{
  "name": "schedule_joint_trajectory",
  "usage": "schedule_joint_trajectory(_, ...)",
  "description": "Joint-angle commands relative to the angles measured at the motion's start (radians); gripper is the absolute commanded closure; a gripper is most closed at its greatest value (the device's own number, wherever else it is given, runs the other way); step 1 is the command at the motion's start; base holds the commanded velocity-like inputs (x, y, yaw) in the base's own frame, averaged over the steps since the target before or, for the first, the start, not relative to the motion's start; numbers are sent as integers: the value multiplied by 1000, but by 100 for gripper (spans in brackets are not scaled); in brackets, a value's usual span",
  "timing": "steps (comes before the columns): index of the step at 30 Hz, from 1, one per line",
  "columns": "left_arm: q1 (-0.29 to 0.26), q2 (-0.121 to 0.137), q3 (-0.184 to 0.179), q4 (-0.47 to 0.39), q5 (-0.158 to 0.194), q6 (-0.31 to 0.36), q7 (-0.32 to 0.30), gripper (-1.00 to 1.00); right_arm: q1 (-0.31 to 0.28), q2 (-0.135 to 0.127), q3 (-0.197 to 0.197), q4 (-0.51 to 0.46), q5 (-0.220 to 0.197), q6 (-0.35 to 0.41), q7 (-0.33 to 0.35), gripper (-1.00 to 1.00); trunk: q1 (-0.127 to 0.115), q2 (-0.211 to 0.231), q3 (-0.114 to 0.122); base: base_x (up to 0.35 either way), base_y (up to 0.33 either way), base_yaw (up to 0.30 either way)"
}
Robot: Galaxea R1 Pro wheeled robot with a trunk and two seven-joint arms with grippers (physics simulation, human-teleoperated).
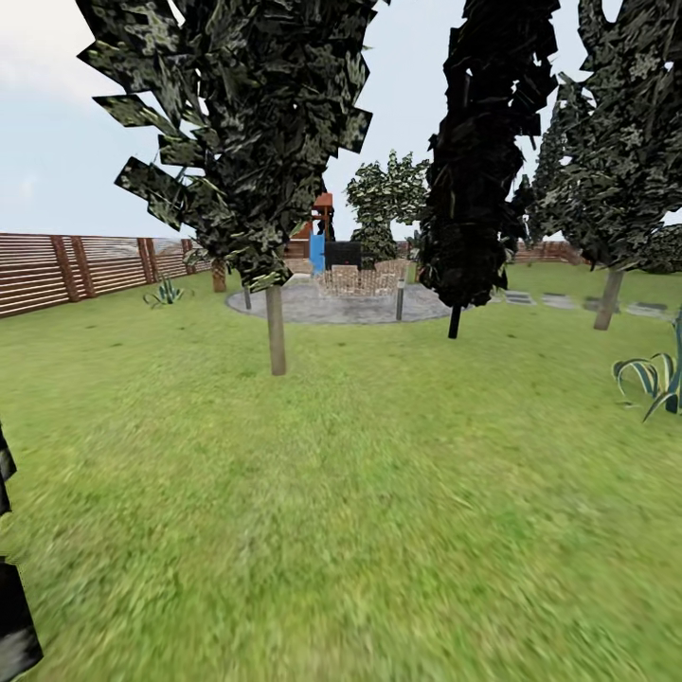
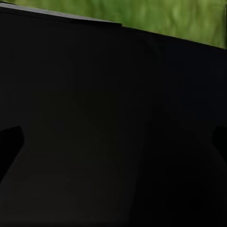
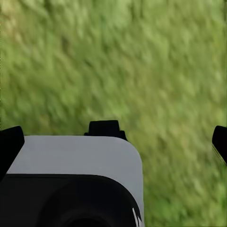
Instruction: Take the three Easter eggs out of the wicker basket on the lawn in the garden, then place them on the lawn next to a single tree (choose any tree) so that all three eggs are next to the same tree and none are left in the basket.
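the robot looks out over the lawn (image 1: 360,511) of the garden, with the thin-trunked tree (image 1: 276,327) standing left of centre in the middle distance, an all-black tree (image 1: 483,142) to its right, and the slatted fence (image 1: 66,270) along the far left. no basket and no eggs are anywhere to be seen, so how much of the task is done cannot be judged and the robot looks to be still travelling. the right wrist view has two dark finger tips (image 3: 10,144) set wide apart over bare grass with nothing between them, so the right jaws are spread and empty; the left wrist view is nearly all black, so i cannot tell the left jaws' state.
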Motion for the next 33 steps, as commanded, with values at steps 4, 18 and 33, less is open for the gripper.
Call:
schedule_joint_trajectory(4, 0, 0, 4, -2, 8, -1, -1, -100, -1, 0, -5, 1, 1, -4, 1, -100, 1, 0, -1, 326, 0, 0)
schedule_joint_trajectory(18, 0, 0, 4, -2, 8, 0, -1, -100, -1, 0, -5, 1, 1, -4, 2, -100, 1, 0, -1, 326, 0, 143)
schedule_joint_trajectory(33, 0, 0, 4, -2, 8, 0, -1, -100, -1, 0, -5, 1, 1, -4, 1, -100, 1, 0, -1, 326, 0, 125)
